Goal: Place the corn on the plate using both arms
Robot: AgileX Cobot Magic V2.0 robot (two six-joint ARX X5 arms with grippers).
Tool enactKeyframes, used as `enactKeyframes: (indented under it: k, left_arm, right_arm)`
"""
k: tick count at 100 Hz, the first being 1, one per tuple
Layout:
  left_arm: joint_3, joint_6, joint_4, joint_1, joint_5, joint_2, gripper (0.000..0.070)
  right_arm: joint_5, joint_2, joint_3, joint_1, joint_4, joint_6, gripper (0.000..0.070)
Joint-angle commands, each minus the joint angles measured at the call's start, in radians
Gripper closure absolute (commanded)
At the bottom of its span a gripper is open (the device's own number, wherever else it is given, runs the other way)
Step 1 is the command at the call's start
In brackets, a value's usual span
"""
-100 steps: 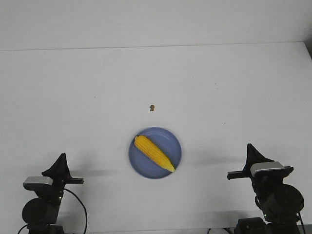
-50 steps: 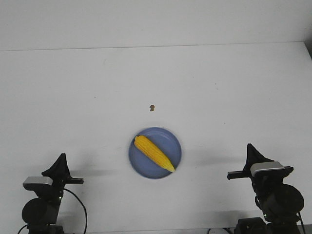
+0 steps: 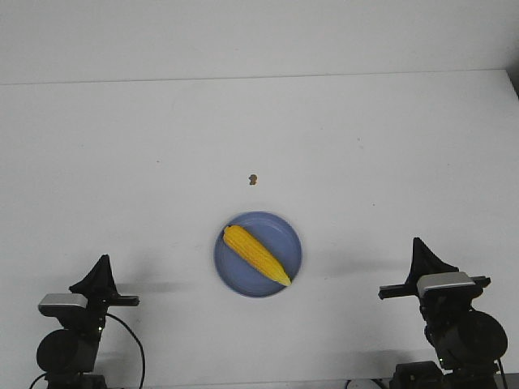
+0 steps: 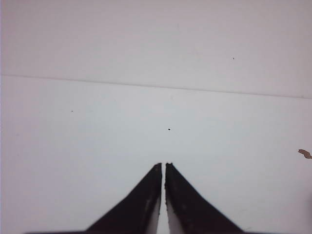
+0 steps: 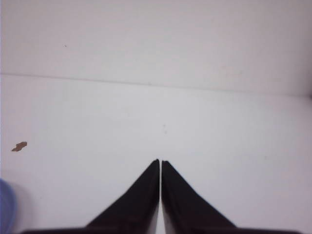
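Corn (image 3: 256, 254) lies diagonally across the blue plate (image 3: 233, 279), tip pointing toward the right gripper (image 5: 160, 162), blunt end away. Left gripper (image 4: 163, 165) and right gripper flank the plate well apart, both pressed together, empty. A small brown speck (image 3: 253, 179), perhaps debris, sits on the desk (image 3: 122, 162) beyond the plate.

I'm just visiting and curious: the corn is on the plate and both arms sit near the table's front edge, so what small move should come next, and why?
Probably none beyond holding still. The corn lies wholly inside the plate, and the left gripper and right gripper are parked well apart from it, jaws shut and empty. The job looks done; at most the arms might settle to rest.
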State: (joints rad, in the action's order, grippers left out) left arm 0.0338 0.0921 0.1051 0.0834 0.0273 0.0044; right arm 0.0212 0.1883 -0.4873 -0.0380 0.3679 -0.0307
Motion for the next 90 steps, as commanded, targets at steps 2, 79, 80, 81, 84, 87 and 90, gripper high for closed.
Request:
enactKeyframes:
  k: [2,79,80,81,84,87,90]
  left_arm:
    - [-0.02,-0.002,0.014,0.0,0.0,-0.001,0.0688]
    - [-0.02,-0.002,0.014,0.0,0.0,-0.001,0.0688]
    - [-0.02,-0.002,0.014,0.0,0.0,-0.001,0.0688]
    - [-0.02,-0.002,0.014,0.0,0.0,-0.001,0.0688]
    - [-0.02,-0.002,0.015,0.0,0.0,-0.001,0.0688]
    - [-0.02,-0.002,0.016,0.0,0.0,-0.001,0.0688]
    - [-0.02,-0.002,0.016,0.0,0.0,-0.001,0.0688]
  right_arm:
    - [-0.003,-0.049,0.048,0.001,-0.061,-0.019,0.0692]
    - [0.004,-0.187,0.475,0.014,-0.475,0.016,0.0692]
    - [0.003,-0.187,0.475,0.015,-0.476,0.016,0.0692]
    - [0.003,-0.187,0.475,0.016,-0.476,0.016,0.0692]
    - [0.004,-0.187,0.475,0.02,-0.48,0.016,0.0692]
    - [0.004,-0.187,0.475,0.023,-0.485,0.016,0.0692]
    - [0.004,-0.187,0.475,0.026,-0.489,0.016,0.0692]
